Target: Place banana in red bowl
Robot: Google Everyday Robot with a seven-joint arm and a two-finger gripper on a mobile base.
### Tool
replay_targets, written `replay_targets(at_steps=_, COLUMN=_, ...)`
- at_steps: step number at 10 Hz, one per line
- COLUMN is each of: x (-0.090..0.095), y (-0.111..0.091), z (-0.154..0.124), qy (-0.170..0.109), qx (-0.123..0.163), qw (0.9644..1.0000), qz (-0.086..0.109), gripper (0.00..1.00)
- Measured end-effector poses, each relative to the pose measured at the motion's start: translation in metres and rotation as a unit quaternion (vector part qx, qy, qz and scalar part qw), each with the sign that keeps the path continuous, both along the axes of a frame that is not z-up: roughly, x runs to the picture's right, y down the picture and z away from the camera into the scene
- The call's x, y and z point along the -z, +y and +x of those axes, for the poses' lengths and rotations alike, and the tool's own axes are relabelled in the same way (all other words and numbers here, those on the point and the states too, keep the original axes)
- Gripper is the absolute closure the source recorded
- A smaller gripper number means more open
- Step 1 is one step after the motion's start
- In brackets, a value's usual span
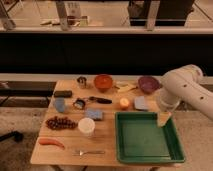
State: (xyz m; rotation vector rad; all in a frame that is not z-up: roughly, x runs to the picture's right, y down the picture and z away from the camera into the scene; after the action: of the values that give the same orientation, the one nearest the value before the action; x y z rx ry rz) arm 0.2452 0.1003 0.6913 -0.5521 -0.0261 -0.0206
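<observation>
The pincer (164, 119) hangs over the far right corner of the green tray (119, 137). Its two fingers are apart and nothing is between them. The banana (125, 87) lies at the back of the table (70, 146), between the red bowl (103, 82) and the purple bowl (148, 84), and well apart from the pincer. I cannot tell whether it touches either bowl.

I expect the banana to be light and a little soft, with a smooth skin that can slip, and its curved shape may let it roll when one finger pushes it first. I would take it at the middle, across its narrow width, with gentle pressure so the flesh is not bruised. The way to the red bowl is then short.
</observation>
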Motion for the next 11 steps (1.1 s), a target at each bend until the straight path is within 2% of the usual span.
replay_targets(at_steps=2, x=-0.001, y=-0.001, z=-0.020, qy=-0.013, qx=0.006, qw=0.9999, qz=0.004, gripper=0.20)
replay_targets(at_steps=6, x=-0.006, y=-0.006, z=-0.025, qy=-0.040, qx=0.021, qw=0.9989, qz=0.012, gripper=0.20)
replay_targets(at_steps=8, x=-0.009, y=-0.010, z=-0.056, qy=-0.060, qx=0.032, qw=0.9976, qz=0.016, gripper=0.20)
replay_targets(at_steps=11, x=-0.016, y=-0.017, z=-0.082, qy=-0.093, qx=0.057, qw=0.9938, qz=0.022, gripper=0.20)
